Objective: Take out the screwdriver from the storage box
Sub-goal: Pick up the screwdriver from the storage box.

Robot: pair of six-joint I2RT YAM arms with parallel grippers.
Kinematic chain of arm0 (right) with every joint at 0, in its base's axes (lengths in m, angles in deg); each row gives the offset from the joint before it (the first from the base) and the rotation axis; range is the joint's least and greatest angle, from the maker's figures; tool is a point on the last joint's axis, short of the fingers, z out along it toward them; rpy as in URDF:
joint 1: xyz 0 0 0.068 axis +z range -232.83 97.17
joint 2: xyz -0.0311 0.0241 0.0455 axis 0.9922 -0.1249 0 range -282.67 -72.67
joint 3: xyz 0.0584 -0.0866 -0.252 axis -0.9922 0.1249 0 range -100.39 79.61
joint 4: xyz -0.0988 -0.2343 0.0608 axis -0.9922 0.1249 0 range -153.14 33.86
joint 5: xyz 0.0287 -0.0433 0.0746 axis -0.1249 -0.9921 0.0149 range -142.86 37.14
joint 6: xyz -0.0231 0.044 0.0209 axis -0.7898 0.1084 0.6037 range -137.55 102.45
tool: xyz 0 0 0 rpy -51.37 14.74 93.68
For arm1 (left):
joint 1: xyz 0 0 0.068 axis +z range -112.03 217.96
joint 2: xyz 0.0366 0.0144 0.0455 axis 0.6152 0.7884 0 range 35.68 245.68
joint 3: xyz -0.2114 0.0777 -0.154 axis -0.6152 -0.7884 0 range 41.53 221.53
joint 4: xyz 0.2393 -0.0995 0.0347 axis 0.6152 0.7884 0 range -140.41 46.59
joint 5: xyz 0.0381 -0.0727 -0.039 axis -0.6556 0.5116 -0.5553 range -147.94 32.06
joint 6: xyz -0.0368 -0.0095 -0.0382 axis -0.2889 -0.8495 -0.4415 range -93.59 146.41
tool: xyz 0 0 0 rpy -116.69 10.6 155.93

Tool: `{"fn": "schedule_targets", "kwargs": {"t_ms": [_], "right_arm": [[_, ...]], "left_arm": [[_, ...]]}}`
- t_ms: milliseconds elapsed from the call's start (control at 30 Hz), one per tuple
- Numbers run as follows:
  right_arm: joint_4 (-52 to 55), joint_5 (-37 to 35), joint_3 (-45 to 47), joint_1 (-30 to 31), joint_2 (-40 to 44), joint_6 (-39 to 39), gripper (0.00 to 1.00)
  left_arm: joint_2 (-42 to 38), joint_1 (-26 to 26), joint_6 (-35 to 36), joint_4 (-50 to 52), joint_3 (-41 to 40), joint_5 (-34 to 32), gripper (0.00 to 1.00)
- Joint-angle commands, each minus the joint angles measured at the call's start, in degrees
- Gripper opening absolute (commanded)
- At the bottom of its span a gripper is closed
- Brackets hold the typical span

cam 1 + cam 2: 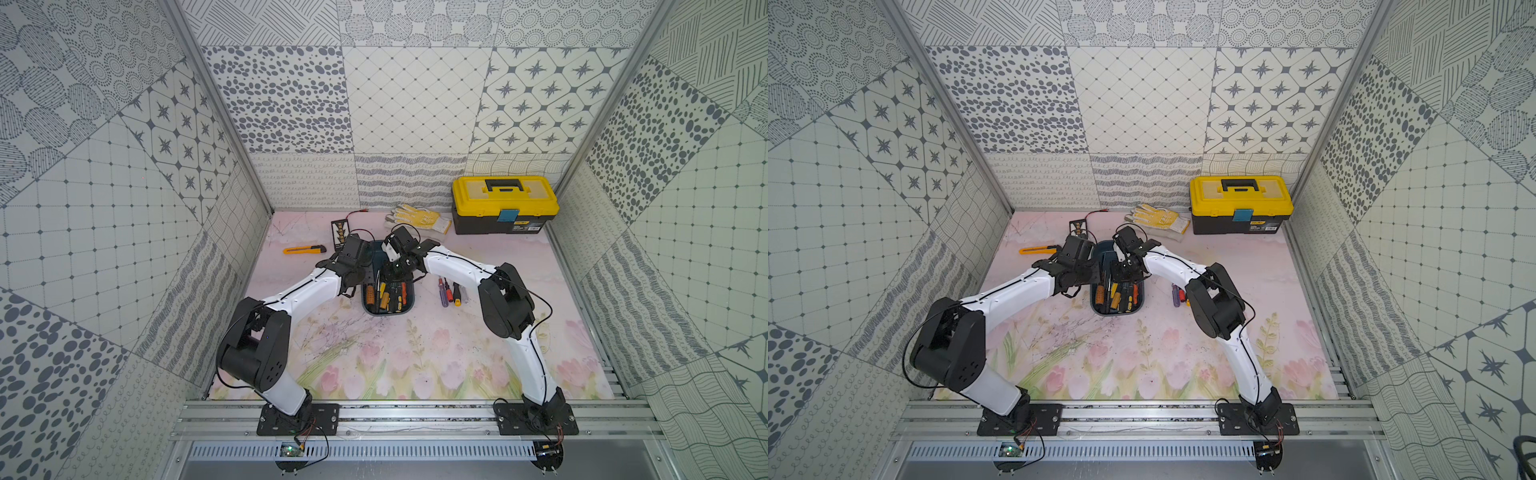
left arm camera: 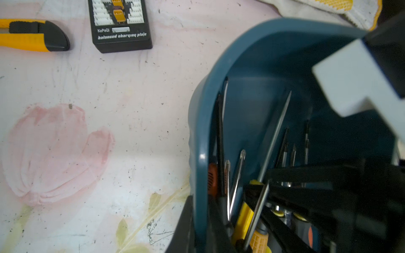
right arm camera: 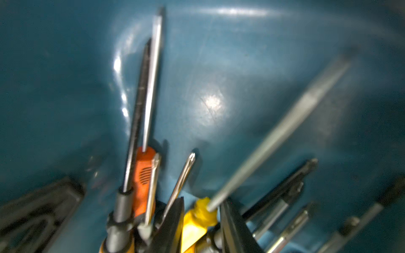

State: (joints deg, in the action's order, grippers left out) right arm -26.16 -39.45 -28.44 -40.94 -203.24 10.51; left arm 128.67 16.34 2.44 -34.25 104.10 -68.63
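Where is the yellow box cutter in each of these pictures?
Both top views: the box cutter lies left of the storage box.
Left wrist: it lies beside the black charging plate, apart from the box.
Right wrist: not in it; only the box's inside shows.
Shared landmark: the storage box, in all four.

A shallow, lidless storage box [image 1: 388, 314] [image 1: 1117, 313] [image 2: 201, 131] [image 3: 241, 65] of dark teal-blue plastic, rectangular with rounded corners, sits at the middle of the counter [image 1: 374, 353]. Its near end holds jumbled screwdrivers [image 1: 384, 295] with orange, yellow and black handles. One yellow-handled screwdriver [image 3: 274, 135] [image 2: 274, 138] points its long grey shaft toward the bare far end.
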Motion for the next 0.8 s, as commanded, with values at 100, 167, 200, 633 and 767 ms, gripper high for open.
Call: {"fn": "schedule_targets", "kwargs": {"t_ms": [100, 167, 200, 633, 767], "right_arm": [[5.65, -2.97, -4.32, 0.57, -4.96, -0.5, 0.25], [5.59, -3.02, -4.3, 0.6, -4.93, -0.63, 0.2], [5.63, -2.96, -4.19, 0.61, -4.88, -0.62, 0.18], [0.66, -2.05, -1.12, 0.48, 1.1, -0.93, 0.0], [-0.2, -2.81, -0.14, 0.47, 3.3, -1.33, 0.0]], "left_arm": [[-0.54, -0.06, 0.15, -5.28, 0.56, 0.42, 0.0], [-0.59, -0.08, 0.21, -5.18, 0.58, 0.2, 0.0], [-0.54, -0.08, 0.22, -5.19, 0.55, 0.15, 0.0], [0.2, 0.03, -0.55, -5.52, 0.28, -0.72, 0.0], [0.26, 0.18, -0.64, -5.3, 0.36, -1.08, 0.0]]}}
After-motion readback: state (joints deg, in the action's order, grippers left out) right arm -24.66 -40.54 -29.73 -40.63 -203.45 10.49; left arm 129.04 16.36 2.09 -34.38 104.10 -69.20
